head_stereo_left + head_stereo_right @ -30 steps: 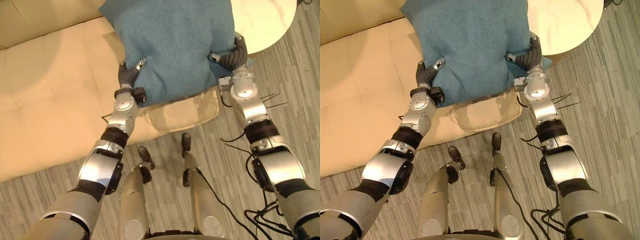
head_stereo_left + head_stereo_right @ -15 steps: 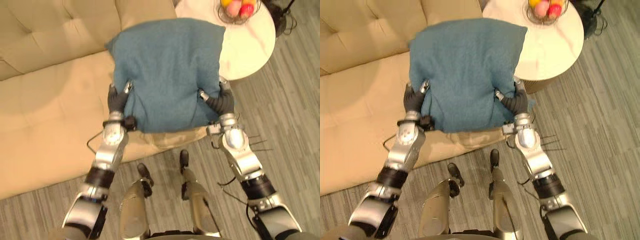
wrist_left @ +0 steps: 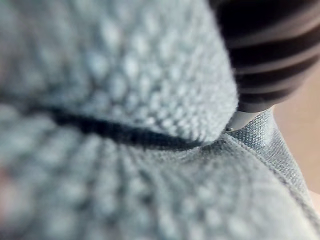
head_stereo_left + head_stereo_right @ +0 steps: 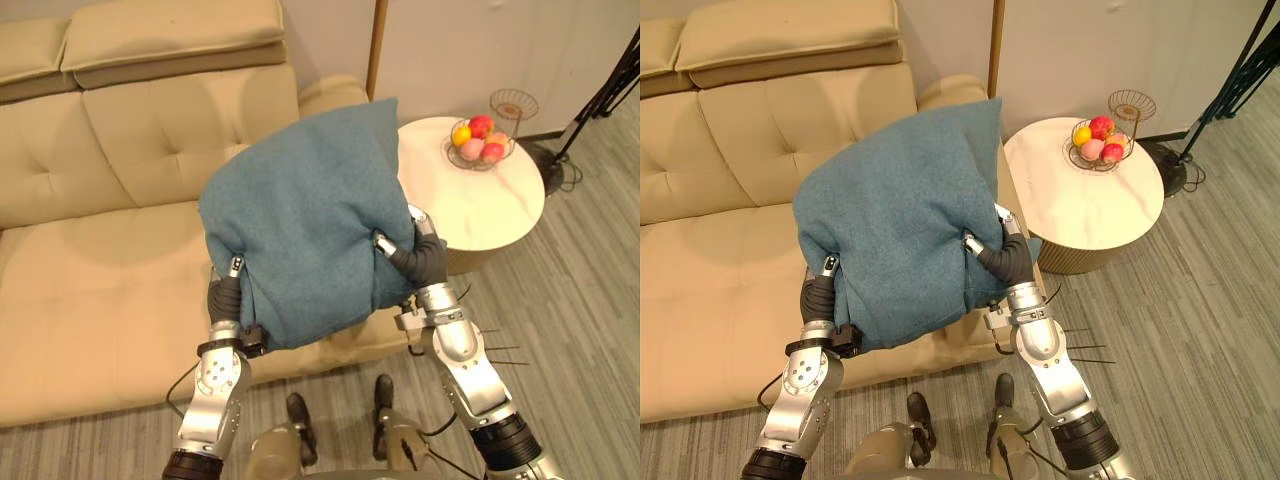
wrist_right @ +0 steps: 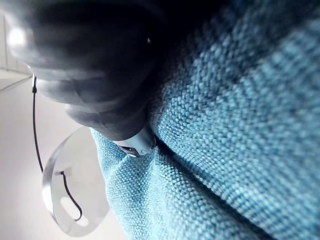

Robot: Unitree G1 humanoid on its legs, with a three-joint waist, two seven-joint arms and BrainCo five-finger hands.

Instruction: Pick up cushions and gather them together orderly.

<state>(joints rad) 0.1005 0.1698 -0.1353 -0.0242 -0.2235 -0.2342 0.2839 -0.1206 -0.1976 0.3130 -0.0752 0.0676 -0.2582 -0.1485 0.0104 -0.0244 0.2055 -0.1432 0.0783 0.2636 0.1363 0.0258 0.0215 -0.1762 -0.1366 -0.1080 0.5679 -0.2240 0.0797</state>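
Both arms are stretched forward and upward from the lower edge of the head views, wrists bent in toward each other. The left robot hand (image 4: 224, 298) is set at the lower left edge of the teal cushion (image 4: 310, 230), and the right robot hand (image 4: 423, 262) is set at its right edge, a little higher. On each side a thumb is seen laid over the front of the cloth, the left thumb (image 4: 235, 266) near the bottom corner and the right thumb (image 4: 385, 243) at mid-height. The remaining fingers are hidden behind the cushion. Both hands are thus closed on the cushion, which is pinched between thumb and fingers. In the wrist views the woven cloth is seen pressed tight against each dark ribbed cover.

The cushion is held between the two hands, clear of the seat of the beige sofa (image 4: 100, 270) and tilted, its upper corner pointing toward the sofa's armrest.

One cushion and two robot hands are counted. One round white table (image 4: 480, 205) stands on the grey floor (image 4: 580, 300) just beside the sofa's end. On it two wire bowls are seen, one empty and one holding fruit (image 4: 481, 127) piled too closely to be counted.
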